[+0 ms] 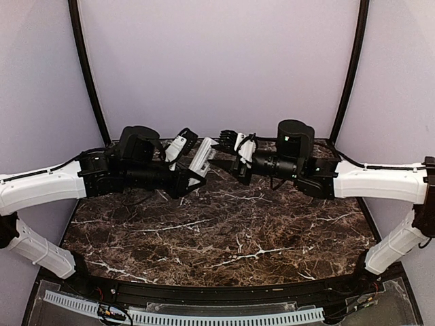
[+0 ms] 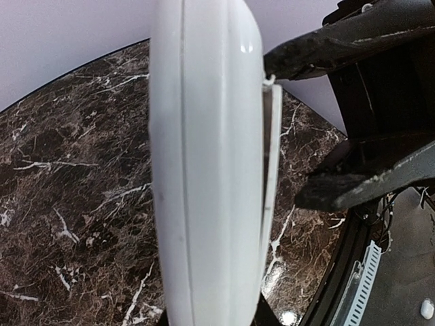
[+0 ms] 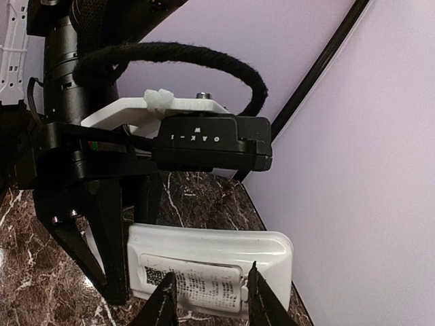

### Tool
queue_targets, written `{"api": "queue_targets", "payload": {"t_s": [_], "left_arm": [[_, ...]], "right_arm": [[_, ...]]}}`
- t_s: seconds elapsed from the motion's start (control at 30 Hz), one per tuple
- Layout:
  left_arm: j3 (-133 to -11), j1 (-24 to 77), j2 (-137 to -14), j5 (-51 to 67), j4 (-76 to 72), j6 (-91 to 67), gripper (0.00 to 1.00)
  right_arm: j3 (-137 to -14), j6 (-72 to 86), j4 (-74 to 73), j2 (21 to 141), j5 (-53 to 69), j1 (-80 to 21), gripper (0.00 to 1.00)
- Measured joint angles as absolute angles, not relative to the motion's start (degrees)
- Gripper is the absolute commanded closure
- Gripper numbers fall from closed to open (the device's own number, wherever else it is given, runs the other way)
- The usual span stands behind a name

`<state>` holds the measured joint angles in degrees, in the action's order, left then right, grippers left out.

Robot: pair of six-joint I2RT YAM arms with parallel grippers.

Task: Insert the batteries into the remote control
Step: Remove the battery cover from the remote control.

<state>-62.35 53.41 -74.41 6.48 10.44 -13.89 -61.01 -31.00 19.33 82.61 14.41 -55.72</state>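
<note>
Remote control [image 3: 217,244]: white bar held up off the worktop at the back middle, between the two arms; face with a printed label [image 3: 194,282] turned toward the right wrist camera.
Thin white plate [image 2: 272,176]: lying along one long side of the remote control, with a narrow dark gap between the two.
Left claw [image 3: 100,252]: clenched on one end of the remote control, black fingers closed around it.
Right claw [image 3: 212,302]: pointed at the labelled face, fingertips [image 3: 165,302] parted, one at an end of the label, the other in front of the label itself; in the left wrist view, upper finger touching the top end of the thin white plate; gripping or only framing, cannot tell.
Left wrist camera [image 3: 211,142]: black box just above the remote control, mounted on a white bracket [image 3: 136,109].
Cable [image 3: 204,54]: black, sleeved, arched over that camera.
Worktop [image 1: 224,231]: dark brown marble with white veins, below both claws.
Walls [image 1: 217,61]: plain lilac, behind the arms.
</note>
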Motion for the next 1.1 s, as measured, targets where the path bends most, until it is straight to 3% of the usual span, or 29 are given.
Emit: {"api": "queue_targets", "payload": {"t_s": [0.47,0.77,0.93,1.1], "left_arm": [[-60.5,49.0,-83.5,2.9,11.4,-8.8,1.0],[-60.6,47.3,-87.6,0.6,11.7,-6.2,1.0],[-60.6,47.1,-88.2,0.3,12.4,-5.7,1.0],[-60.6,47.0,-88.1,1.7,12.7,-4.6,1.0]], "right_arm": [[-56.9,-27.7,20.2,93.5,21.4,-54.4,0.71],[-55.1,-26.4,17.4,94.1,23.5,-54.3,0.68],[-55.1,-25.6,14.1,91.3,24.2,-54.1,0.56],[-57.6,-27.9,7.9,85.7,23.4,-54.0,0.27]]}}
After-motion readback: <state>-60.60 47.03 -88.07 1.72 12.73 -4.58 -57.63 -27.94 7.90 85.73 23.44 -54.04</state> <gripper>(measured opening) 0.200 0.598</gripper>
